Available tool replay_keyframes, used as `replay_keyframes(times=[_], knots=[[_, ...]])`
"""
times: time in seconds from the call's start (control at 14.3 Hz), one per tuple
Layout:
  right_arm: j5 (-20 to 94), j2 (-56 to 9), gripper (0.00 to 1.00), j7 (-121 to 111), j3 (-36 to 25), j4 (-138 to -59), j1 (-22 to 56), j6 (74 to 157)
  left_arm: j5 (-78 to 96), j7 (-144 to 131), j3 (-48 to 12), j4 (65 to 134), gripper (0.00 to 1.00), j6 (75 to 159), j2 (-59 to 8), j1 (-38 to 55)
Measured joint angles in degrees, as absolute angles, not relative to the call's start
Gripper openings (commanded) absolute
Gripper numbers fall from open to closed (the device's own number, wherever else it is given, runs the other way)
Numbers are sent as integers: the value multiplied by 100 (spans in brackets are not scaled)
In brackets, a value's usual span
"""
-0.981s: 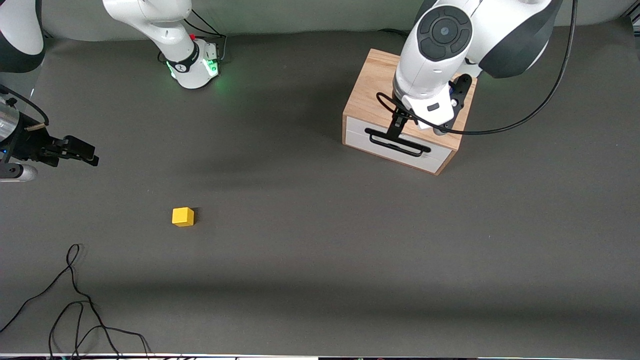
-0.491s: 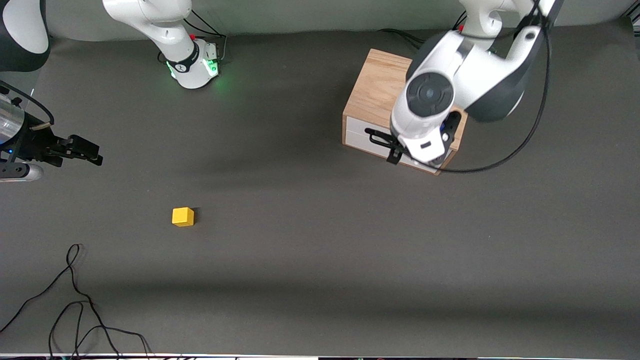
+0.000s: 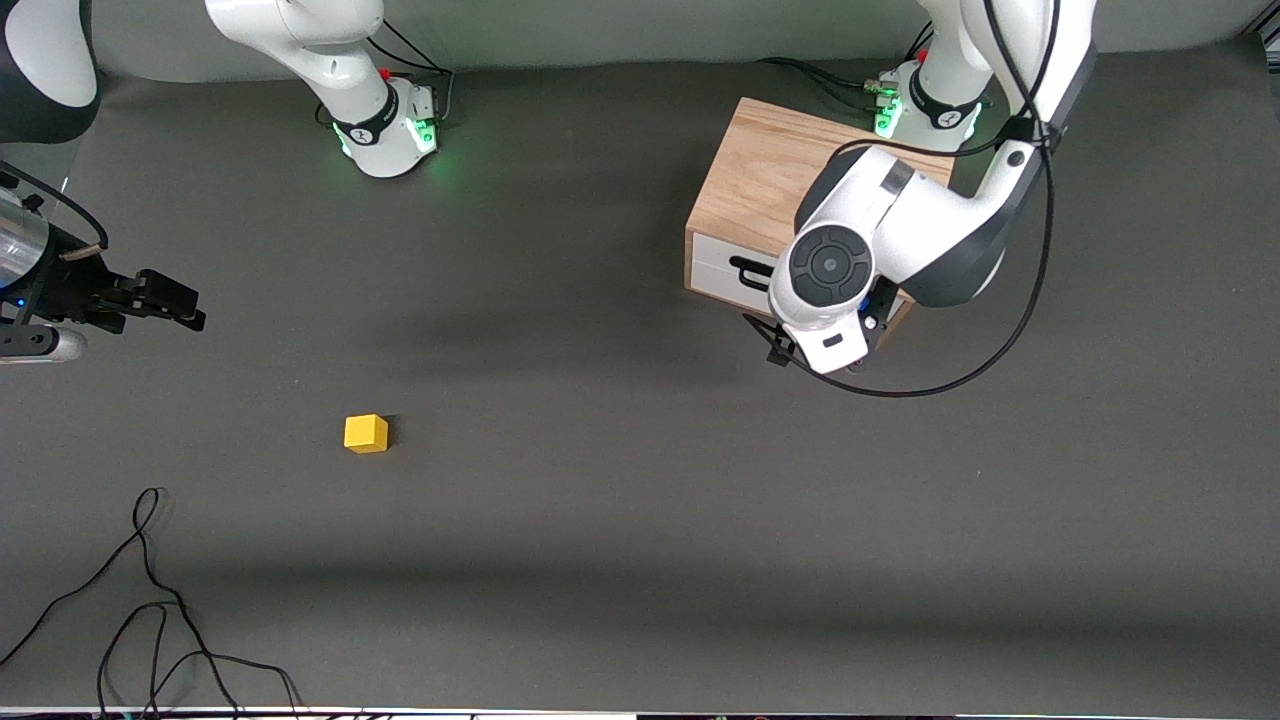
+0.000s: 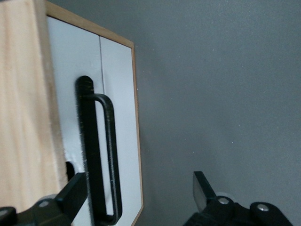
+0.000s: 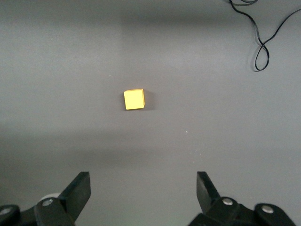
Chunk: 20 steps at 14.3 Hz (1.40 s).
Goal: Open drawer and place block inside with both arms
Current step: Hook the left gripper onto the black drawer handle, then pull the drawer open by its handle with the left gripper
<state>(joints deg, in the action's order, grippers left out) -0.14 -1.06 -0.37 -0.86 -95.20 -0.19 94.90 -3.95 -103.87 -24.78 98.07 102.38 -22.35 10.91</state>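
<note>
The light oak cabinet [image 3: 775, 165] stands near the left arm's base. Its white drawer [image 3: 722, 272] with the black wire handle [image 3: 752, 268] looks shut. My left gripper [image 3: 783, 345] hangs low just in front of the drawer, largely hidden under its wrist. In the left wrist view it [image 4: 138, 183] is open, one finger by the handle [image 4: 96, 155] on the drawer front [image 4: 120, 94], the other over the mat. The yellow block [image 3: 366, 433] lies on the mat toward the right arm's end. My right gripper [image 3: 185, 308] is open and empty over that end, with the block [image 5: 134, 99] ahead of it [image 5: 141, 186].
A loose black cable [image 3: 150, 600] loops on the mat near the front camera at the right arm's end, and shows in the right wrist view [image 5: 263, 42]. The arm bases [image 3: 385, 135] [image 3: 925, 105] stand along the back edge. The left arm's cable [image 3: 1000, 340] hangs beside the cabinet.
The left arm has come down from over the cabinet top to in front of the drawer. The right gripper has barely shifted. The block has not moved.
</note>
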Motion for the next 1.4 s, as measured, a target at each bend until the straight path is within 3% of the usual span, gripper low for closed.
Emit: replay_keyframes(times=[1.4], knots=[[-14,-106,100,-37,-86,-9520,-19,9485,-700,-10837,-2465,10283,100,10797,-2751,1301]])
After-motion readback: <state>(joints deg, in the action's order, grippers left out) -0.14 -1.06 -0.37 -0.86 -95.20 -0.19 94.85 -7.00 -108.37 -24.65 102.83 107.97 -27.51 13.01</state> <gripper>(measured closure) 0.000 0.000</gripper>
